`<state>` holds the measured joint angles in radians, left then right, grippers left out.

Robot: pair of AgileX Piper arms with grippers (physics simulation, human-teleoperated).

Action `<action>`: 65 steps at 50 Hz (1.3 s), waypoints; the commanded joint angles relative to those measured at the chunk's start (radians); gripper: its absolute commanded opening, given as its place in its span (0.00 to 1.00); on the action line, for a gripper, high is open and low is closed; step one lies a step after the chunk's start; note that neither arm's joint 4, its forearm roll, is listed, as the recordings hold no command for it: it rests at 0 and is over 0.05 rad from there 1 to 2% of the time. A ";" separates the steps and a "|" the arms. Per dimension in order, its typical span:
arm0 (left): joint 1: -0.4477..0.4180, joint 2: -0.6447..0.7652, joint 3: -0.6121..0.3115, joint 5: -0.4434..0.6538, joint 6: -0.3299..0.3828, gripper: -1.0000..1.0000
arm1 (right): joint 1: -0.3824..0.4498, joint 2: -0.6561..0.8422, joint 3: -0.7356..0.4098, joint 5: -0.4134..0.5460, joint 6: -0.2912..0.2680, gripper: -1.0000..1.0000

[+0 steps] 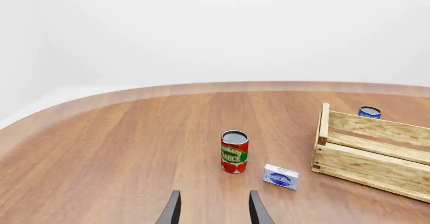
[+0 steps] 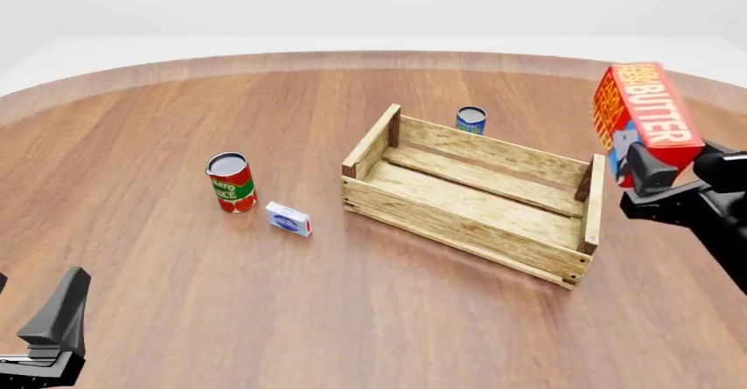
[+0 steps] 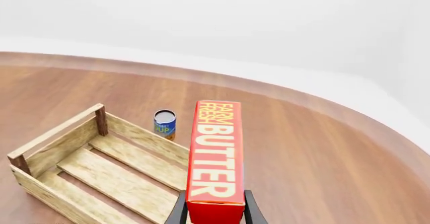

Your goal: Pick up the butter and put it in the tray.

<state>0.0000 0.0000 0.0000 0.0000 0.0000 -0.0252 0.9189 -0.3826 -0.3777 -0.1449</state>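
Note:
The butter, a red-orange carton with white lettering, is held in the air to the right of the tray's right end, tilted. My right gripper is shut on its lower end; in the right wrist view the carton stands between the fingers. The tray, a light wooden slat crate, sits mid-table and holds nothing; it also shows in the right wrist view and the left wrist view. My left gripper is open and empty at the near left; its fingers show in the left wrist view.
A tomato sauce can stands left of the tray, with a small white-and-blue box beside it. A blue can stands behind the tray's far side. The table's curved far edge runs behind them.

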 commanded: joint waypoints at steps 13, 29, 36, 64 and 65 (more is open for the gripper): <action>0.000 0.000 0.000 0.000 0.000 1.00 | 0.087 0.086 -0.036 -0.062 0.020 0.00; 0.000 0.000 0.000 0.000 0.000 1.00 | 0.114 0.102 -0.028 -0.079 0.015 0.00; 0.000 0.000 0.000 0.000 0.000 1.00 | 0.126 0.096 -0.031 -0.066 0.010 0.00; 0.000 0.000 0.000 0.000 0.000 1.00 | 0.177 0.112 -0.040 -0.053 0.018 0.00; 0.000 0.000 0.000 0.000 0.000 1.00 | 0.180 0.113 -0.041 -0.051 0.019 0.00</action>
<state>0.0000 0.0000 0.0000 0.0000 0.0000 0.1368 1.0359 -0.4053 -0.4270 -0.1435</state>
